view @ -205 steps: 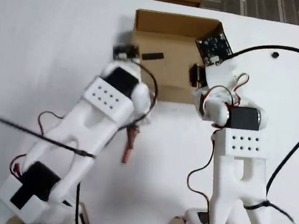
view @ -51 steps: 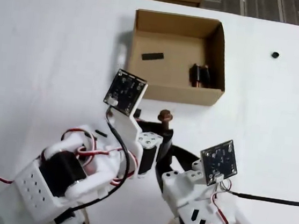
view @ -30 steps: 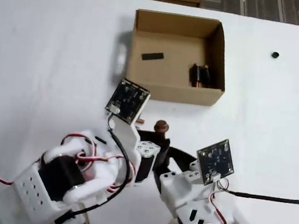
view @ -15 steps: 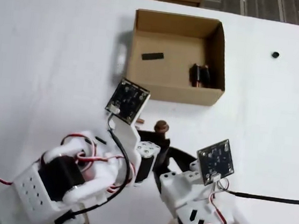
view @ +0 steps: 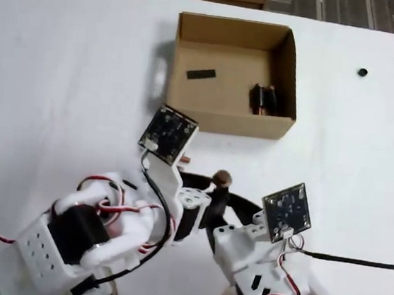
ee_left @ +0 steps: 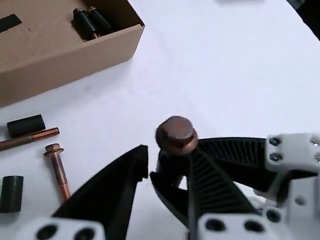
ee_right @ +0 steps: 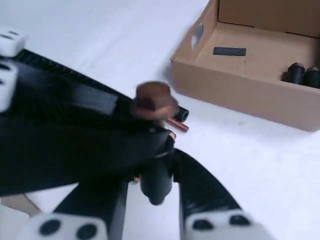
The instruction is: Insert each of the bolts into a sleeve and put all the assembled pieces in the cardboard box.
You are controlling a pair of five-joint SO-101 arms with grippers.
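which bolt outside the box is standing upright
The bolt whose head sticks up out of the gripped black sleeve. The short loose bolt and the long threaded bolt both lie flat on the table.

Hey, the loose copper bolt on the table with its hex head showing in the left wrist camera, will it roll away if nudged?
The bolt lies flat, round shank with a wider hex head, so it would probably roll in a short arc, then stop. It looks like metal: likely stiff and heavy for its size.
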